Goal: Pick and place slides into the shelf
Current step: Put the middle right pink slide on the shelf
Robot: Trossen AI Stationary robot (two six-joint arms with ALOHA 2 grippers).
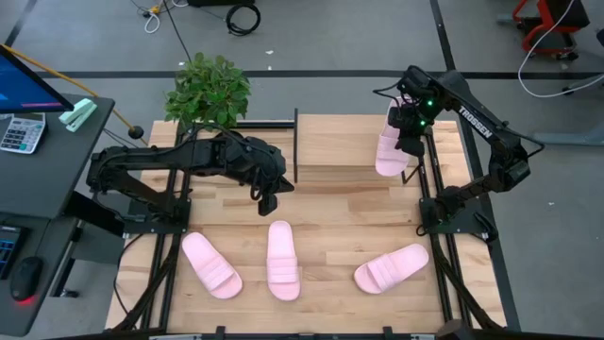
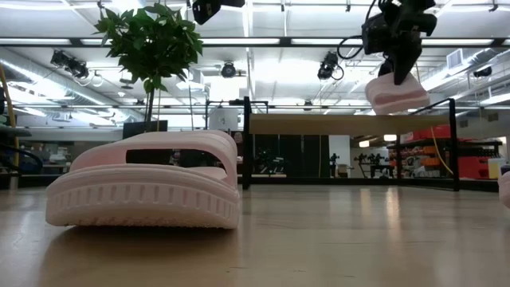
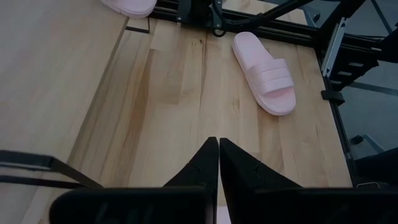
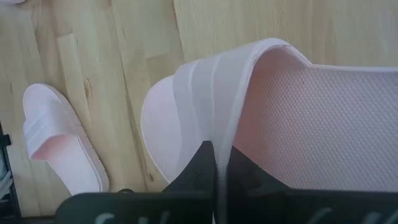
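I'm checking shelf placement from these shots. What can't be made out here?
- Under the shelf: high view, its wood top hides whatever is below.
- Held slide: whether it touches the shelf; the right gripper covers part of it.
- Far-right slide: low view, cut off by the edge.
- Left gripper: low view shows only a part of it, cut off by the top edge.

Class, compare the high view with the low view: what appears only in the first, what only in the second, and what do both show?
Only the high view shows three slides on the table: left slide, middle slide, right slide. It also shows the left gripper's shut fingers over bare wood.

Only the low view shows one slide side-on, and the room with ceiling lights beyond the table.

Both show the right gripper shut on a raised slide above the shelf, and the plant.
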